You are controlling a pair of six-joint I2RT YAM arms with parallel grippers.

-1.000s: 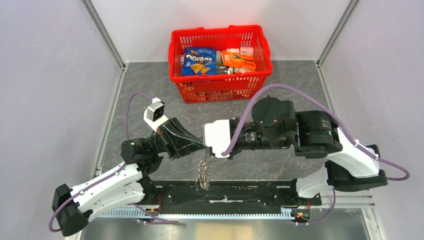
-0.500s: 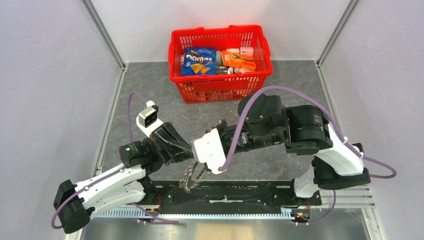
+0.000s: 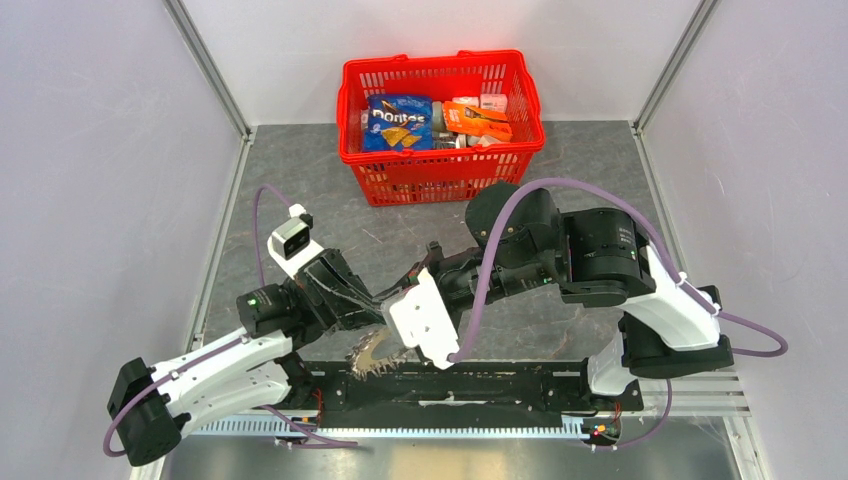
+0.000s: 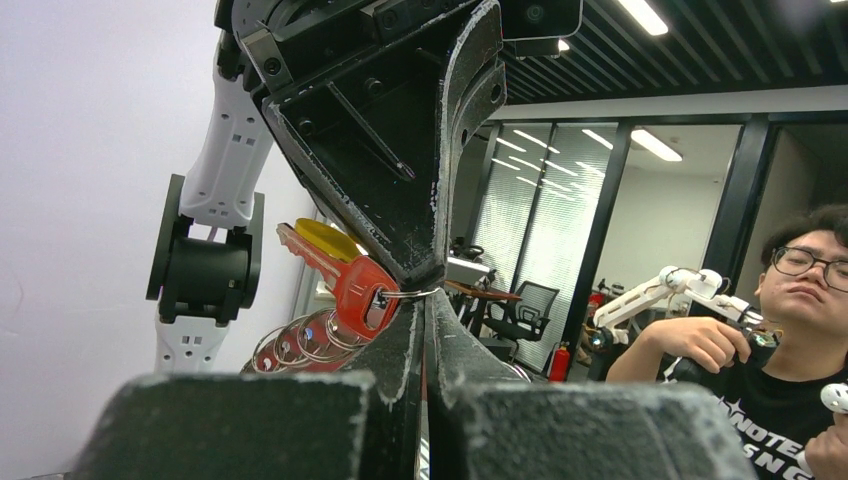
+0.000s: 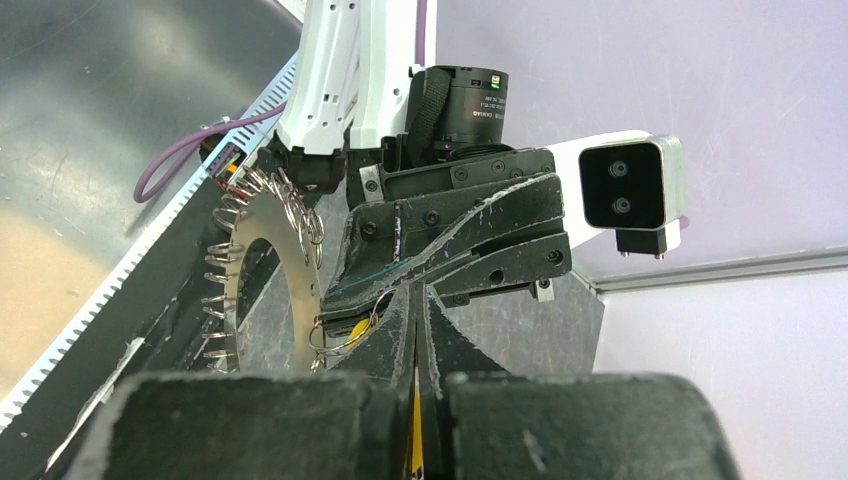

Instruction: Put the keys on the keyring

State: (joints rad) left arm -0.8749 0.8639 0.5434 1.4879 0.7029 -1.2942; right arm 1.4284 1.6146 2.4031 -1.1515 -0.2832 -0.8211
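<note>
Left gripper (image 4: 424, 310) and right gripper (image 5: 416, 300) meet tip to tip at lower centre, jaws pinched shut; what each grips is unclear. The keyring (image 3: 370, 357) hangs just below, red key (image 4: 350, 285) and yellow key (image 4: 328, 238) beside the tips.

**Top view.** Red plastic basket (image 3: 440, 170) at the far middle of the grey bench (image 3: 290, 170), close to the back wall.

**Inside the basket:**
- a blue Doritos bag (image 3: 398, 122) on its left side
- an orange packet (image 3: 478, 120) on its right side
- a small pale box (image 3: 493, 102) in its far right corner, label too small to read
- possibly a jar between bag and packet, largely hidden

**Around the basket:**
- Well nearer than the basket, a black rail (image 3: 500, 385) runs along the bench edge, with a toothed white strip (image 3: 450, 432) just on its near side.
- An aluminium post (image 3: 207, 65) rises to the basket's left.

**Left wrist view.** A man in glasses (image 4: 800, 290); his place relative to the basket is indeterminable.
</note>
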